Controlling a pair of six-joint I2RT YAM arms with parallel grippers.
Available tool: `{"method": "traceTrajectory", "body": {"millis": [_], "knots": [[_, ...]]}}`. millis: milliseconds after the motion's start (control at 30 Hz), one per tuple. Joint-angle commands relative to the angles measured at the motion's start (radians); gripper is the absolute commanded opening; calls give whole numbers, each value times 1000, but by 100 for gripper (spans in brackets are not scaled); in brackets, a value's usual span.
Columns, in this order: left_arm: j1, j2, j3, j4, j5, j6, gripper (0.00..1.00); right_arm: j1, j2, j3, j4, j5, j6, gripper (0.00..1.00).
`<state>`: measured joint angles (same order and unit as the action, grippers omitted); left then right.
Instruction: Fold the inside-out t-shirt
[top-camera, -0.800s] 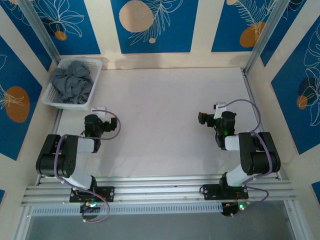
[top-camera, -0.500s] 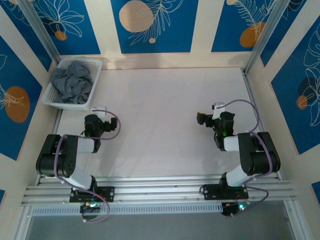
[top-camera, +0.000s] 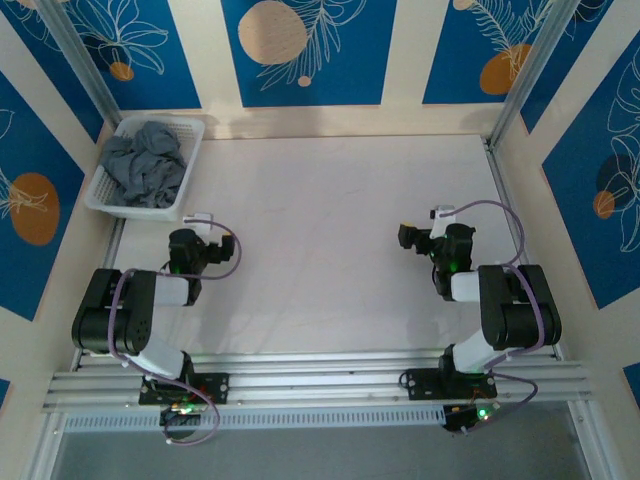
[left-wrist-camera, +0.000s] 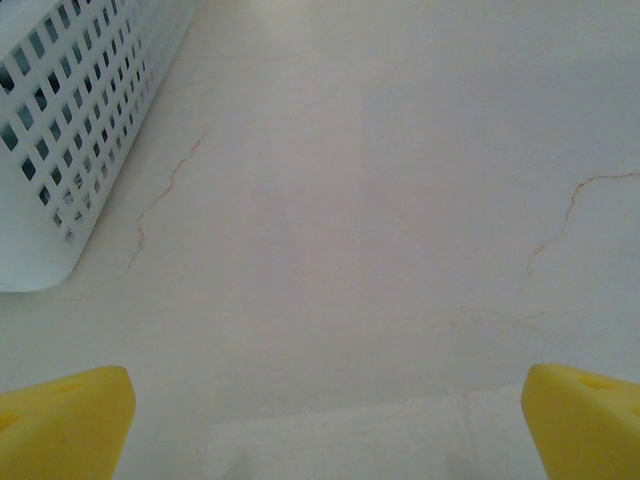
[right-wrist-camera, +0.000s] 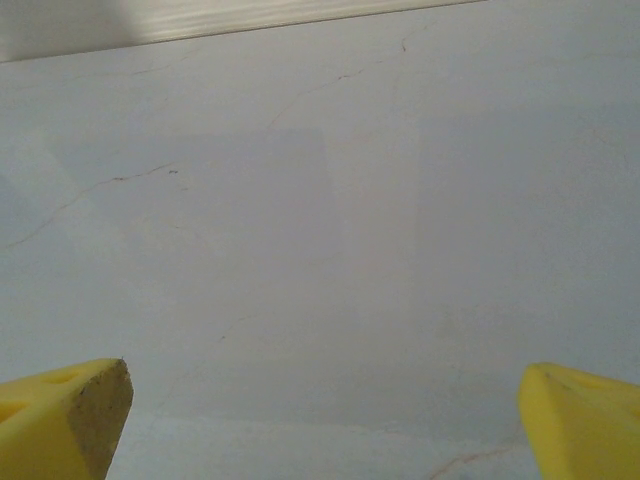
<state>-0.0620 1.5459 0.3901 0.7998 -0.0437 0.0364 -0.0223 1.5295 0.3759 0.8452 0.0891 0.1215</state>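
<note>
Shifted slightly right: right gripper (top-camera: 405, 237), jaws wide over table (top-camera: 330, 200); left gripper (top-camera: 184, 240), jaws wide, near white basket (top-camera: 194, 160) at far left holding crumpled inside-out t-shirt (top-camera: 145, 165), heap elongated near-to-far, collar direction indiscernible.

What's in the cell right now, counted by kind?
grey t-shirt: 1, crumpled in the basket
white lattice basket: 1
robot grippers: 2, left gripper and right gripper, both open
Total: 4
</note>
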Motion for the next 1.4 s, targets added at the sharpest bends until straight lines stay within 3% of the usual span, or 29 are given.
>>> {"method": "traceTrajectory", "body": {"millis": [0,133,233,300,367,467,533,600,733,933,1000,1300,1333,1367], "knots": [[-1,-12,21,15,25,13,99,-7,-36,0,23,-11,20,99],[-1,-12,21,15,27,12,99,36,-314,37,-253,57,27,99],[-2,-23,17,17,14,11,99,59,-533,169,-689,20,264,100],[-5,-96,49,-105,-49,-10,99,118,-602,244,-874,-36,343,98],[-6,-216,126,-319,-136,-49,99,210,-621,324,-1022,-48,425,97],[4,-334,282,-607,-251,-209,99,329,-539,475,-1191,-100,536,95],[36,-336,416,-752,-230,-283,99,406,-449,561,-1245,-148,545,95],[62,-282,549,-866,-223,-355,99,476,-357,642,-1268,-172,522,95],[134,-28,925,-1177,-237,-412,99,533,-208,756,-1332,-208,507,96],[301,325,1299,-1357,-99,-656,99,544,-149,813,-1407,-190,506,97],[331,448,1435,-1445,-82,-683,99,543,-149,820,-1426,-186,506,97],[433,779,1704,-1505,179,-728,98,536,-143,844,-1463,-132,577,98],[435,788,1713,-1491,221,-725,80,535,-138,853,-1462,-126,581,99],[434,789,1717,-1470,262,-723,55,535,-135,863,-1460,-123,582,98]]}}
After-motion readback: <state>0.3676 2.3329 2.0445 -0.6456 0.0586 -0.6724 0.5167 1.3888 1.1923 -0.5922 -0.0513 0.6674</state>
